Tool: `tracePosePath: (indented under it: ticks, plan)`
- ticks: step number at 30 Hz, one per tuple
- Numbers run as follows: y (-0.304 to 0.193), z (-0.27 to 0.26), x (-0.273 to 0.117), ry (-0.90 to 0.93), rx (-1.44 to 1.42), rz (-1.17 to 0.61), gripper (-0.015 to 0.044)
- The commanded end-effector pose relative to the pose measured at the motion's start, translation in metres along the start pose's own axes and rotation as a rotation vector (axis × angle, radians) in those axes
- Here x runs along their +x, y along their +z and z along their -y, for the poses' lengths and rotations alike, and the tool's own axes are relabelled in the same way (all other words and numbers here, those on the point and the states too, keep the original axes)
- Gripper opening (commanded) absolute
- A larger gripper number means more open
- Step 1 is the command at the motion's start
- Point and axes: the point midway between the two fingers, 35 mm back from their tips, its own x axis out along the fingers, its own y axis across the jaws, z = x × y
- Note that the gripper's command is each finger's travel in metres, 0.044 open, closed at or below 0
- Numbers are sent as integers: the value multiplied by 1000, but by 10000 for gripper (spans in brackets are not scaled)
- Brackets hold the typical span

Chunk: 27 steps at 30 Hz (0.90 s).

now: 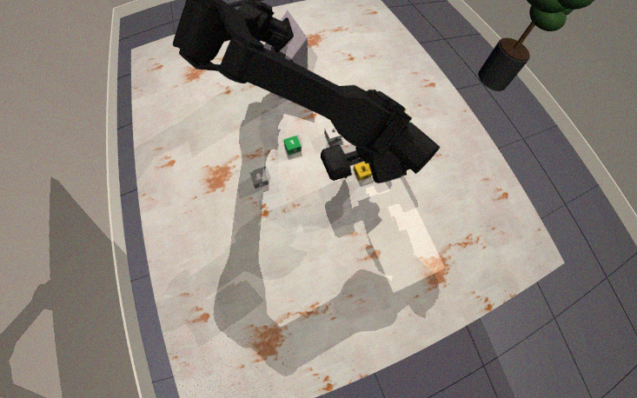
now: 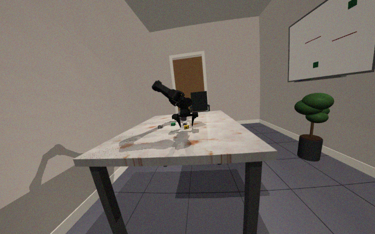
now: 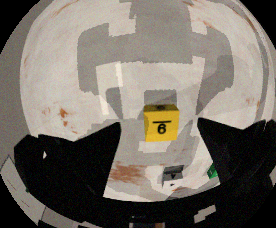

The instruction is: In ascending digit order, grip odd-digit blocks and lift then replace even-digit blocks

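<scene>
A black robot arm [image 1: 286, 81] [image 2: 169, 94] reaches over a pale, rust-stained table [image 1: 459, 208] [image 2: 212, 145] [image 3: 51, 65], its hand [image 1: 360, 165] [image 2: 186, 126] [image 3: 161, 124] pointing down with the two fingers spread wide and nothing held. A small yellow block [image 1: 362, 170] [image 2: 185, 126] [image 3: 161, 123] rests on the table between the fingertips, with a visible gap on each side in the wrist view. Its face, seen close up, shows a black digit with a bar beside it; in the wrist view it looks like a 6 with the bar above. Near the yellow block is a white-and-gray block [image 1: 333, 135] [image 3: 173, 175], its digit too small to read surely. A green block [image 1: 292, 144] [image 2: 173, 124] [image 3: 213, 172] showing a white 1 sits farther off on the table. A dark gray block [image 1: 260, 176] [image 2: 160, 126] lies well apart from the yellow one, inside the arm's shadow, its digit unreadable. Beyond the table, a potted plant [image 1: 503, 64] [image 2: 310, 146] stands on blue-gray floor tiles.
</scene>
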Motion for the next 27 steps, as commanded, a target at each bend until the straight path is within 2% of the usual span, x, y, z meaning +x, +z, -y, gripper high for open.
tracePosePath:
  ticks: [1, 3, 8, 11, 21, 27]
  plan:
    - [1, 0, -23, -1, -1, 4, 400]
    - [0, 0, -35, -1, -1, 4, 400]
    - [0, -2, -36, 0, -4, 4, 400]
    - [-10, -22, -48, 19, -38, 10, 400]
    - [-89, -119, -106, 36, -34, 3, 400]
    - [-118, -138, -119, 14, -4, 1, 400]
